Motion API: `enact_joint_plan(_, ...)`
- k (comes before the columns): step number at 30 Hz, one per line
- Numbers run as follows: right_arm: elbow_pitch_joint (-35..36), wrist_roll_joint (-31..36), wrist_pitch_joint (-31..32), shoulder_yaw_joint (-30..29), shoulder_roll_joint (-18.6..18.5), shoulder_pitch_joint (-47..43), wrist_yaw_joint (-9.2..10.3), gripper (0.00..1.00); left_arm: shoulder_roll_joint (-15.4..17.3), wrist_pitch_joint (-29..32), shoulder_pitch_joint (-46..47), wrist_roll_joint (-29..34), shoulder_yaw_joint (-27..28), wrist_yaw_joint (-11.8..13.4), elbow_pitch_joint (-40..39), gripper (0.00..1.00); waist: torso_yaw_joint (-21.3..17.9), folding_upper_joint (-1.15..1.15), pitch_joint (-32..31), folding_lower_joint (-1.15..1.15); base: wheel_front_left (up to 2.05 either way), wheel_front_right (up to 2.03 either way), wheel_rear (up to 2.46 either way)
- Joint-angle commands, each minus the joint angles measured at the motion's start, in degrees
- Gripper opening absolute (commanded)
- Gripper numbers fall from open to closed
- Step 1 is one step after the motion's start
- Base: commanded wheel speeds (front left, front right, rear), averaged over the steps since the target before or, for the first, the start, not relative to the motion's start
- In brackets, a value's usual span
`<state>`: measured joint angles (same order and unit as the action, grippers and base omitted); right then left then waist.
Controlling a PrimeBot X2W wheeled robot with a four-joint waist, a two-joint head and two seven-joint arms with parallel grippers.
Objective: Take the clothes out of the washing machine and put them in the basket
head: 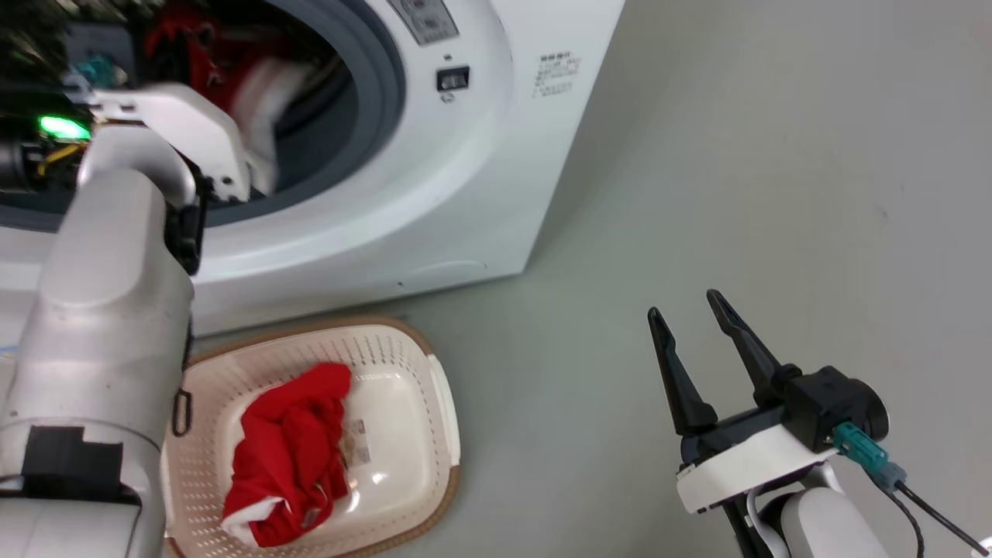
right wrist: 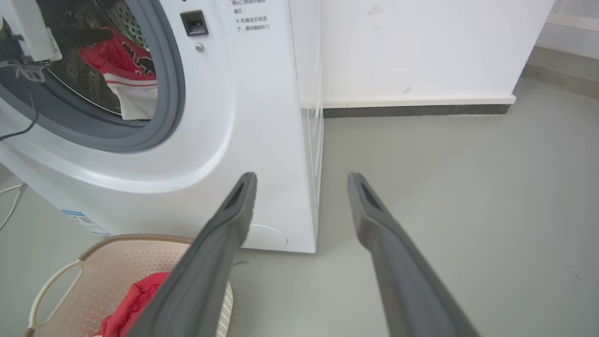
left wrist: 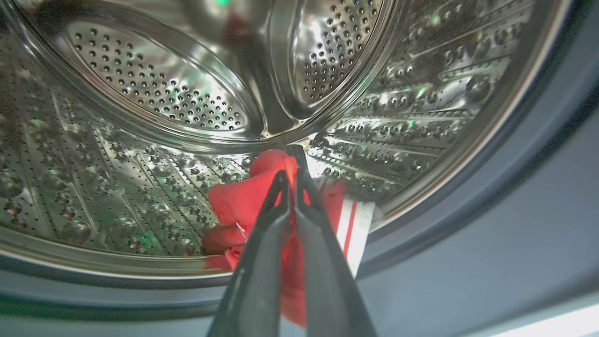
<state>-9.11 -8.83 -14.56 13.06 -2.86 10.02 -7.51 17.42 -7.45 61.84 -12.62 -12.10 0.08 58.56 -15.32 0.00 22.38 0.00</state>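
Observation:
My left arm reaches into the white washing machine (head: pixel 434 194). Inside the steel drum (left wrist: pixel 154 93) my left gripper (left wrist: pixel 290 164) is shut on a red garment with white trim (left wrist: pixel 238 201), lifted just above the drum floor near the grey door seal. That garment (right wrist: pixel 121 65) hangs in the porthole in the right wrist view, and it (head: pixel 256 85) is blurred in the head view. Another red garment (head: pixel 287 457) lies in the cream basket (head: pixel 434 403) on the floor before the machine. My right gripper (head: pixel 686 306) is open and empty over the floor at the right.
Grey floor (head: pixel 736 194) stretches to the right of the machine. A white wall with a dark skirting board (right wrist: pixel 416 110) stands behind. The basket's handle and rim (right wrist: pixel 51 281) lie left of my right fingers (right wrist: pixel 224 234). A thin cable (right wrist: pixel 14 201) trails at the machine's left.

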Motion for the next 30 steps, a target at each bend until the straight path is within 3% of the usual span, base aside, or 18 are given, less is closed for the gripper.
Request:
enact_joint_plan(1,0.6,0.5,0.3,-0.4,0.0,-1.0,0.04,1.00,-0.3,-1.9,-1.6,-0.2,0.0,-0.5,-0.4,0.00,2.9,0.00,-5.2,0.00,0.00,0.00,0.00)
enact_joint_plan(9,2.4,1.3,2.1,-2.5,0.0,-4.4,0.03,1.00,-2.1,-6.2,-8.7,-2.6,0.2,-2.6,-5.2,0.00,5.5,0.00,-12.6,0.00,0.00,0.00,0.00)
enact_joint_plan(17,4.7,1.7,3.8,-4.2,0.0,-6.9,0.03,1.00,-2.7,-7.1,-16.8,-4.1,-0.2,-3.7,-18.7,0.00,8.5,0.00,-16.4,0.00,0.00,0.00,0.00)
enact_joint_plan(22,5.8,2.0,4.4,-5.2,0.0,-8.0,0.03,1.00,-2.5,-5.3,-22.3,-3.9,-0.9,-2.2,-33.6,0.00,10.5,0.00,-17.3,0.00,0.00,0.00,0.00)
enact_joint_plan(30,7.0,2.1,5.2,-5.4,0.0,-8.1,0.04,1.00,-0.2,1.6,-34.3,-4.3,0.1,2.4,-56.8,0.00,11.7,0.00,-16.8,0.00,0.00,0.00,0.00)
